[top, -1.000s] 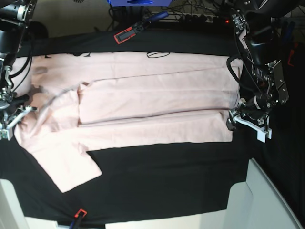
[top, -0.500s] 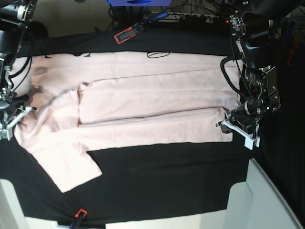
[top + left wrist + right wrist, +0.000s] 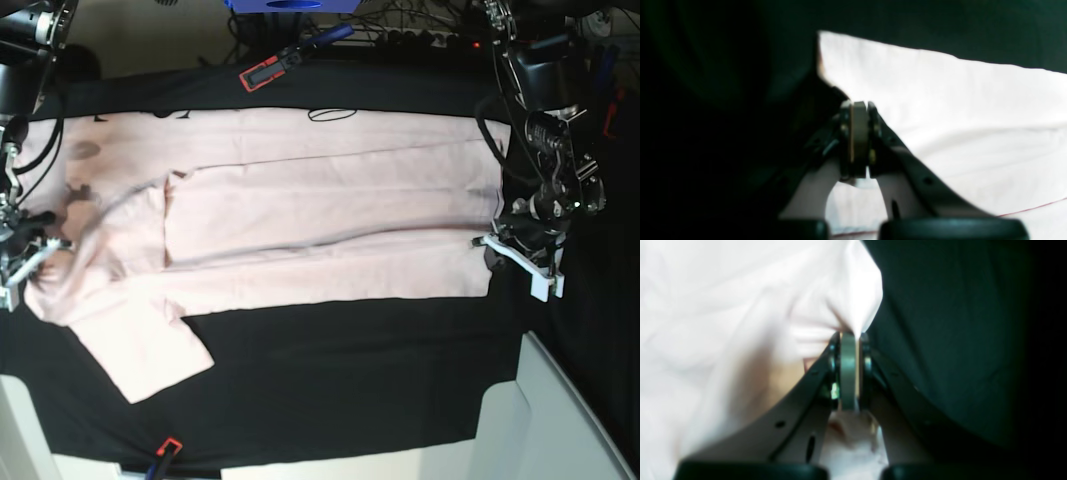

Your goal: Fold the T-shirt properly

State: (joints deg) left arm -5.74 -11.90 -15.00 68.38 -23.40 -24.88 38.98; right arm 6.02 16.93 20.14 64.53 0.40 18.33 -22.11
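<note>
- T-shirt (image 3: pixel 300 215): spread lengthwise across the black tablecloth (image 3: pixel 350 380), long edges folded inward.
- Right gripper (image 3: pixel 850 373): jaws clamped on a bunched T-shirt edge.
- Left gripper (image 3: pixel 858 140): jaws together at the opposite T-shirt edge — held cloth not discernible.

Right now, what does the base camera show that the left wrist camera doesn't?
Only the base view shows the whole T-shirt spread on the black tablecloth, both arms, and the red-and-black clamp at the far edge. Only the left wrist view shows the left end effector up close, its jaws pressed together at the cloth's edge. Both share pink fabric, dark tablecloth and that end effector.
</note>
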